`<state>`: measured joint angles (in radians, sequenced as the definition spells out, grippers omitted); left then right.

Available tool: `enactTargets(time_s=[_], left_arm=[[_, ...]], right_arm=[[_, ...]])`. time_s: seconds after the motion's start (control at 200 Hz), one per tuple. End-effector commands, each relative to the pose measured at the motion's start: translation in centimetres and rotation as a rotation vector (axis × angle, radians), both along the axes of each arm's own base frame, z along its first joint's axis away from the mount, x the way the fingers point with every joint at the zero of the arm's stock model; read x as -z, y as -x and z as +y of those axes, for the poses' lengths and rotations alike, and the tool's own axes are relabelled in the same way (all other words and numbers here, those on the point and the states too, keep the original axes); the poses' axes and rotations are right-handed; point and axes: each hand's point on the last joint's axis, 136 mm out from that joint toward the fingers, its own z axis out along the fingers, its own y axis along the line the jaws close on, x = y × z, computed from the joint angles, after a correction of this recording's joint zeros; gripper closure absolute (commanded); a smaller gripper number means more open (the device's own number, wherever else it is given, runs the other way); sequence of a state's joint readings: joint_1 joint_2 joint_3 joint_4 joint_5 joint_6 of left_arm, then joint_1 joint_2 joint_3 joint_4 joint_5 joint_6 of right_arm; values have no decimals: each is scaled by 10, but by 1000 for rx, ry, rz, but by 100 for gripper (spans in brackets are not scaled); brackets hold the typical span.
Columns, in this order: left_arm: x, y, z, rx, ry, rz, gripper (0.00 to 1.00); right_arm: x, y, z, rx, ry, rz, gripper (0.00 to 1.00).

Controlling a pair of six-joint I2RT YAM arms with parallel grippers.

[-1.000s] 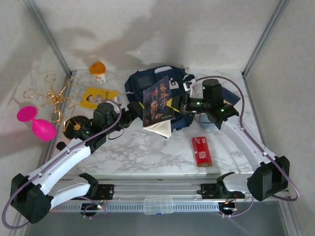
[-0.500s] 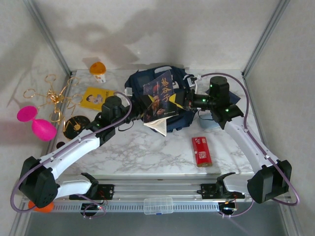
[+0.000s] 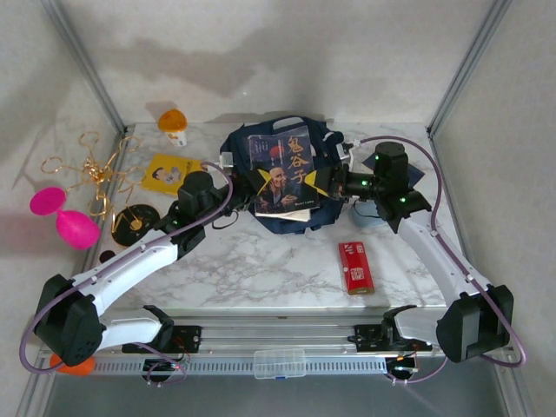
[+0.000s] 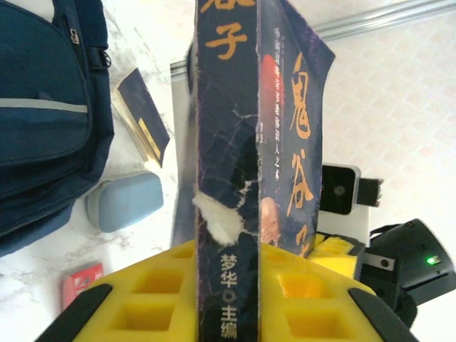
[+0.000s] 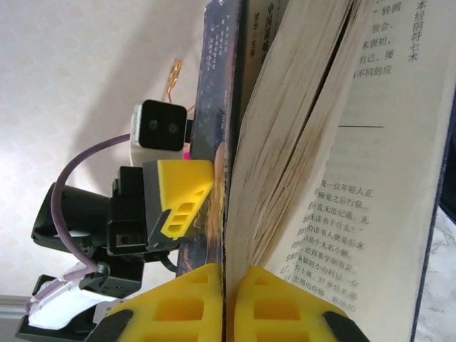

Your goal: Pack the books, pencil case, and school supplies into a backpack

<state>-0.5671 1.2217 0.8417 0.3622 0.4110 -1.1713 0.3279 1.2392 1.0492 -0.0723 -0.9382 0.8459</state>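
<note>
Both my grippers are on the dark book [image 3: 282, 169]. The left gripper [image 4: 228, 267] is clamped across the spine end, with a yellow pad on each side. The right gripper [image 5: 226, 288] is pinched tight on the opposite edge, just a thin bit of the book between the pads and the pages fanning open beside them. The book hangs cover-up over the backpack [image 3: 295, 221], at the back middle of the table [image 3: 261, 269]. The yellow book [image 3: 169, 171] lies left of the pack and the red box [image 3: 355, 267] sits front right. The pencil case [image 4: 125, 201] and navy book [image 4: 142, 121] lie just right of the pack.
</note>
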Motion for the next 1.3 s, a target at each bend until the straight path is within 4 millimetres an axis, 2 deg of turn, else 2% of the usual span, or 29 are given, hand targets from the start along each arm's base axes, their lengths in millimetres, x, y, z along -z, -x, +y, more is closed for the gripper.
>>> enactTargets(time_s=[0.0,0.065,0.125,0.23,0.305,0.37,0.426,0.486,0.561,0.621,0.656,0.771,0.891,0.981,1.096,1.211,1.297], left_arm=[[-36,8,-13,59,84,-107,92],[-42,5,-14,55,97,-118,100],[-52,5,-16,62,136,-140,100],[-68,8,-25,104,201,-177,100],[-78,10,-31,127,231,-199,100],[-86,11,-33,140,265,-213,100],[-93,12,-33,147,295,-230,100],[-95,10,-34,145,292,-237,100],[-85,4,-37,129,255,-210,100],[-81,2,-37,122,254,-200,100],[-86,3,-35,120,286,-213,100],[-102,6,-36,143,342,-228,100],[-104,4,-34,114,264,-234,100],[-105,4,-33,103,248,-235,100],[-101,8,-37,121,292,-224,100],[-79,2,-43,117,239,-179,100],[-59,-6,-38,66,135,-150,100]], right_arm=[[0,10,1,-39,17,-49,78],[15,4,-6,11,82,-33,62],[28,1,-12,39,118,-10,48],[29,8,-7,-17,67,2,21],[30,13,-2,-73,29,22,11],[34,13,-1,-84,25,39,8],[37,12,-1,-77,27,49,6],[29,17,0,-104,-15,39,7],[10,26,3,-154,-99,12,10],[3,31,3,-178,-126,-5,10],[8,29,3,-171,-111,12,9],[45,13,-11,-66,4,107,3],[52,11,-20,-29,23,121,1],[43,13,-19,-46,-3,111,1],[19,20,-14,-104,-107,86,4],[-6,25,-14,-126,-161,43,16],[-15,26,-16,-113,-161,23,28]])
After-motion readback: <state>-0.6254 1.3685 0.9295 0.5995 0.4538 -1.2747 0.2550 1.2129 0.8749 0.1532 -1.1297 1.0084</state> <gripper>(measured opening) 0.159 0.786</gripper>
